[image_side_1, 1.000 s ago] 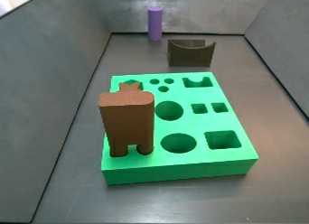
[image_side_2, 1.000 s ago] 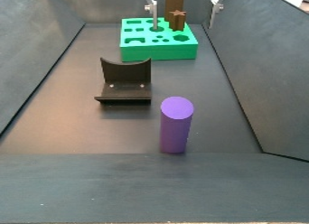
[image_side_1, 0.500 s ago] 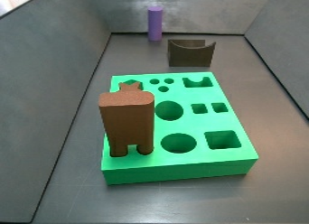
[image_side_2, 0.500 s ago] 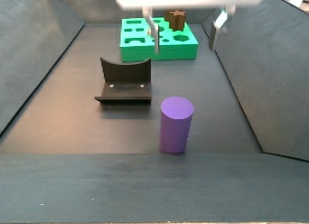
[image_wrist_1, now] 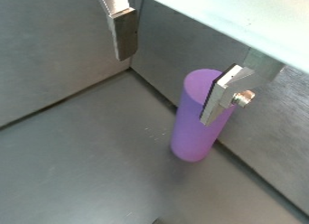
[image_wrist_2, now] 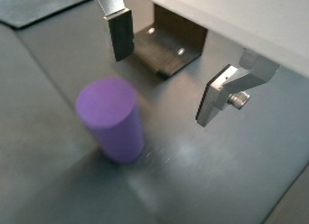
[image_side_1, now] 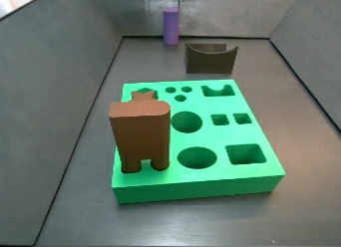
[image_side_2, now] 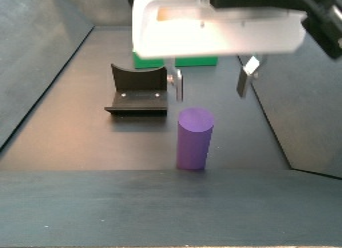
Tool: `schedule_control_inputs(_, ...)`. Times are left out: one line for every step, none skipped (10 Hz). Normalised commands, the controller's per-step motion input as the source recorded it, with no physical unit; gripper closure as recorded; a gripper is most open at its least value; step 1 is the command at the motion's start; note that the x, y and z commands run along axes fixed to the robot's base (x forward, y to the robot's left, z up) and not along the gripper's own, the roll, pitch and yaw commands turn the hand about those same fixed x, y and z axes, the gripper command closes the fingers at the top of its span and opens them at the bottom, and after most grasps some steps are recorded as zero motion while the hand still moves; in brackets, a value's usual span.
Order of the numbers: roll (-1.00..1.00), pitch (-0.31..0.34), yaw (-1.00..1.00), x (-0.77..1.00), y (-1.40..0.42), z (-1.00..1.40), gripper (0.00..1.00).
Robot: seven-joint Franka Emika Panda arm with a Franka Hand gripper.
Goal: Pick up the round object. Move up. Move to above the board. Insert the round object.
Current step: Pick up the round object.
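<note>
- The smooth purple cylinder peg (image_side_2: 195, 138) stands upright on the dark grey worktop (image_side_2: 80, 142), at the far end from the bright green square board with cut-out holes (image_side_1: 197, 141).
- The tool (image_side_2: 210, 80) hangs above the peg, its two flat silver fingers spread wide and holding nothing.
- In a wrist view the peg (image_wrist_1: 196, 116) stands by one finger (image_wrist_1: 221, 95), which overlaps its upper side; I cannot tell whether they touch. The opposite finger (image_wrist_1: 123, 33) is well apart from it.
- In a side view the dark brown notched block (image_side_2: 136, 90) sits just beyond the peg, between it and the board.
- A brown arch-legged block (image_side_1: 140, 135) stands upright on the board's near corner.
- The board's round holes (image_side_1: 185, 122) are unfilled.
</note>
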Motion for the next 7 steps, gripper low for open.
schedule_control_inputs(-0.17,-0.041,0.00,0.05,0.29,-0.33,0.00)
schedule_control_inputs(-0.09,0.000,0.00,0.21,0.17,-0.33,0.00)
schedule_control_inputs(-0.09,-0.014,0.00,0.24,0.21,-0.24,0.00)
schedule_control_inputs(-0.11,0.000,0.00,0.37,0.24,-0.15,0.00)
schedule_control_inputs(-0.11,0.000,0.00,0.36,0.24,-0.07,0.00)
schedule_control_inputs(-0.09,0.000,-0.02,0.45,0.22,-0.14,0.00)
schedule_control_inputs(-0.08,-0.007,-0.06,0.32,0.23,-0.34,0.00)
